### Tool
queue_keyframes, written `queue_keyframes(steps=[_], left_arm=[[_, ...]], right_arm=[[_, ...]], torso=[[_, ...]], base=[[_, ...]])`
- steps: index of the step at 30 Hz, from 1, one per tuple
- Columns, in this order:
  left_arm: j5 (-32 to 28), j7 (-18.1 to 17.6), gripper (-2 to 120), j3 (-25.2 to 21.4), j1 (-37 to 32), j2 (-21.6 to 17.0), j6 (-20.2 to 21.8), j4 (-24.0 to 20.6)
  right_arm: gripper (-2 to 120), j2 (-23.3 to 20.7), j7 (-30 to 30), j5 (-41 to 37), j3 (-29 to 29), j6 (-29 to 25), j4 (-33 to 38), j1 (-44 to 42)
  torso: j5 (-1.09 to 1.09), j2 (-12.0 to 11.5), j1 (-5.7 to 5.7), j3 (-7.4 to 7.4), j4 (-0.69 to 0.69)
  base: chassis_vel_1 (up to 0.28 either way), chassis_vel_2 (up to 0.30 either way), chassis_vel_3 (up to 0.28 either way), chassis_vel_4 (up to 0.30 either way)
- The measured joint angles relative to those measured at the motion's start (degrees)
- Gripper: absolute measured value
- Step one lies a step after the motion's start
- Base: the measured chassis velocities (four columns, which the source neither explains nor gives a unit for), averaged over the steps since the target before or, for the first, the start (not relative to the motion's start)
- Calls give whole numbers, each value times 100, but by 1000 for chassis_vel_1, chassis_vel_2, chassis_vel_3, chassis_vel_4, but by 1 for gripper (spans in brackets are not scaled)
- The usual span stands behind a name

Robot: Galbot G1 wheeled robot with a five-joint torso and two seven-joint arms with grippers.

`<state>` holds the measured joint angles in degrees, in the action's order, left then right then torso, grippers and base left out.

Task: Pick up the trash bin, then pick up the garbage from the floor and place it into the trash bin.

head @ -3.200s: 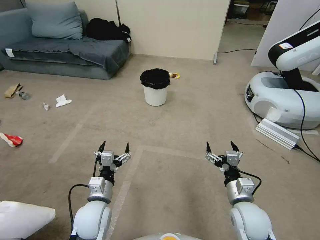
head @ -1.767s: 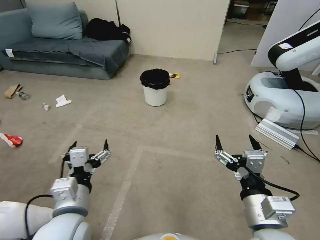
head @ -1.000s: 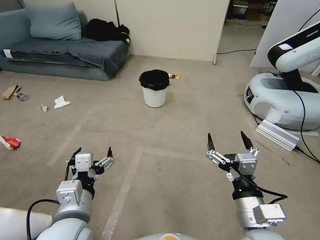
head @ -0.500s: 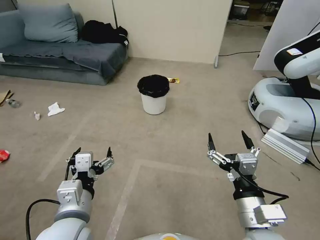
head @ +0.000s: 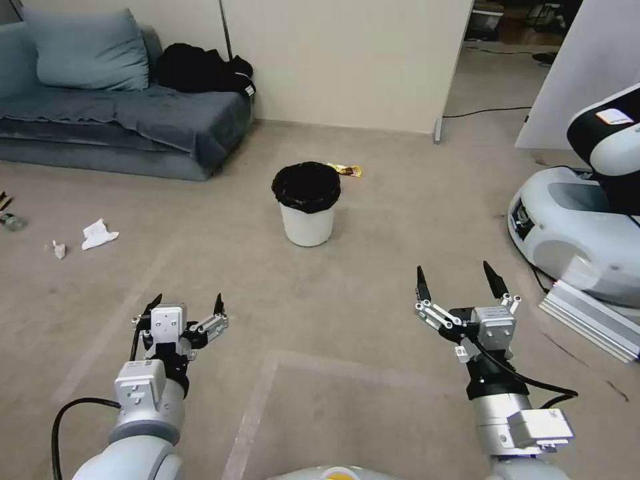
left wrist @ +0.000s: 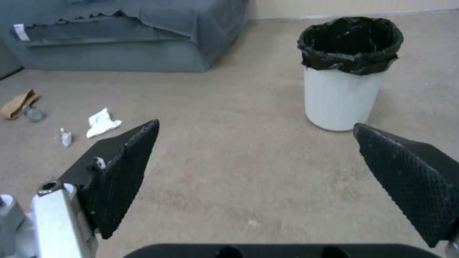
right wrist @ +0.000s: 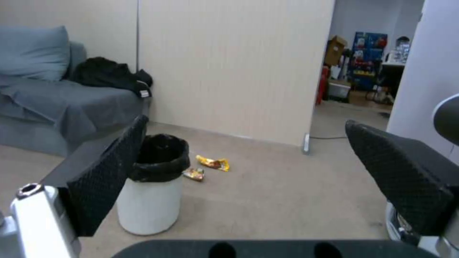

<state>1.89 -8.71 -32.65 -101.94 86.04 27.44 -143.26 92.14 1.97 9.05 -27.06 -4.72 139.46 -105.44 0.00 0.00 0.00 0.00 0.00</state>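
The trash bin (head: 307,211), a white bucket with a black bag over its rim, stands upright on the carpet ahead; it also shows as the trash bin (left wrist: 345,73) and the trash bin (right wrist: 154,184). My left gripper (head: 187,306) and right gripper (head: 457,277) hover open and empty well short of it. Garbage lies scattered: a yellow wrapper (head: 345,170) behind the bin, crumpled white paper (head: 98,234) and a small scrap (head: 59,250) to the left, a clear bottle (head: 11,221) at the left edge. The right wrist view shows two wrappers (right wrist: 213,163) behind the bin.
A grey sofa (head: 120,127) with a cushion and black clothing runs along the back left wall. Another white robot base (head: 580,227) with a metal bar (head: 593,321) and cables sits at the right. A partition wall (head: 347,60) stands behind the bin.
The whole view has shifted: the bin and floor litter have drawn nearer and lower in the picture, so the camera moved forward. Earlier both arms rose and spread apart; now they hold still, open.
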Motion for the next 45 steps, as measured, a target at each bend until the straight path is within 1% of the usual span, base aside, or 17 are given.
queue_keyframes(steps=[22, 23, 25, 26, 30, 45], left_arm=[[42, -25, 99, 23, 14, 30, -32, 2], [44, -25, 99, 30, 14, 41, -34, 2], [50, -25, 99, 37, 12, 49, -34, 2], [60, -25, 99, 46, 6, 57, -33, 2], [84, -23, 99, 69, -11, 74, -31, 2], [126, 53, 99, 122, -1, 42, -74, 2]], right_arm=[[100, 0, 3, 3, -50, 28, 3, -3], [100, 0, 3, 5, -50, 28, 0, -3], [100, 0, 4, 7, -50, 28, -2, -3], [100, 0, 4, 9, -50, 28, -3, -3], [100, 0, 8, 23, -45, 29, -21, -4], [100, 0, 33, 146, 43, 18, -183, 1]], torso=[[-1, 0, 0, 0, -1], [1, 0, 0, 0, 1], [1, 0, 0, 0, 0], [-2, 0, 0, 0, 0], [-2, 0, 0, 0, -1], [-1, 0, 0, 0, -2]], base=[[-140, 142, 141, -140], [-151, 150, 161, -136], [-140, 150, 161, -149], [-171, 148, 148, -149], [-167, 157, 142, -164], [-174, 168, 173, -171]])
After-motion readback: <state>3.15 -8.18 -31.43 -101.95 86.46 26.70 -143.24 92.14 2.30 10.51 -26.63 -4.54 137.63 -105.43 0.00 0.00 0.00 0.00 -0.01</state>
